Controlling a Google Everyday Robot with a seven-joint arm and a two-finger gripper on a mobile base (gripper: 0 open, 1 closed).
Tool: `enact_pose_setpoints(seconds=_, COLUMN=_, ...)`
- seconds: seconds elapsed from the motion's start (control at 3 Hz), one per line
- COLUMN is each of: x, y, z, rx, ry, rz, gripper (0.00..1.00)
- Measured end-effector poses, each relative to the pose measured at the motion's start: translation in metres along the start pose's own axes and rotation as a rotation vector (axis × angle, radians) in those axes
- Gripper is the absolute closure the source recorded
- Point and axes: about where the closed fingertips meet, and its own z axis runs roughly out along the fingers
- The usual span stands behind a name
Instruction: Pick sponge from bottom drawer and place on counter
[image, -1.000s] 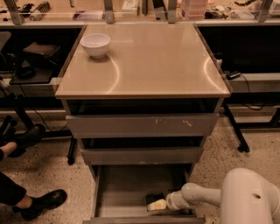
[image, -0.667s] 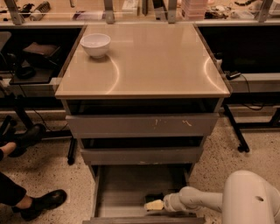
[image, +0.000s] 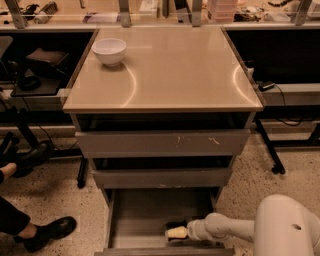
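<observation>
Though a touch further left than before, pincer (image: 173, 232) low in bottom drawer (image: 145, 215) beside sponge (image: 175, 224), grip state unclear.

Warm overhead light puts two curved glare streaks on the counter (image: 175, 75); below it, the gripper (image: 174, 232) sits in the dim, shadowed bottom drawer (image: 145, 215).

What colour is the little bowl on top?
White, clearest in the camera view. The bowl sits on the counter; the gripper is down in the bottom drawer.
</observation>
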Motion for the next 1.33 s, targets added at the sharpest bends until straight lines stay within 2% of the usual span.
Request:
enact_pose_setpoints(seconds=0.33, x=-0.009, y=0.013, z=-0.007, rx=-0.035, ry=-0.081, rz=-0.031, gripper=0.00)
enact_pose_setpoints(seconds=0.67, x=-0.008, y=0.026, z=-0.012, rx=-0.115, ry=-0.204, rz=-0.108, gripper=0.00)
enact_pose_setpoints(seconds=1.0, x=-0.025, y=0.034, z=-0.032, rx=-0.135, ry=-0.296, rz=-0.136, gripper=0.00)
enact_pose_setpoints(seconds=1.33, x=-0.019, y=0.041, z=-0.013, rx=-0.098, ry=-0.293, rz=-0.154, gripper=0.00)
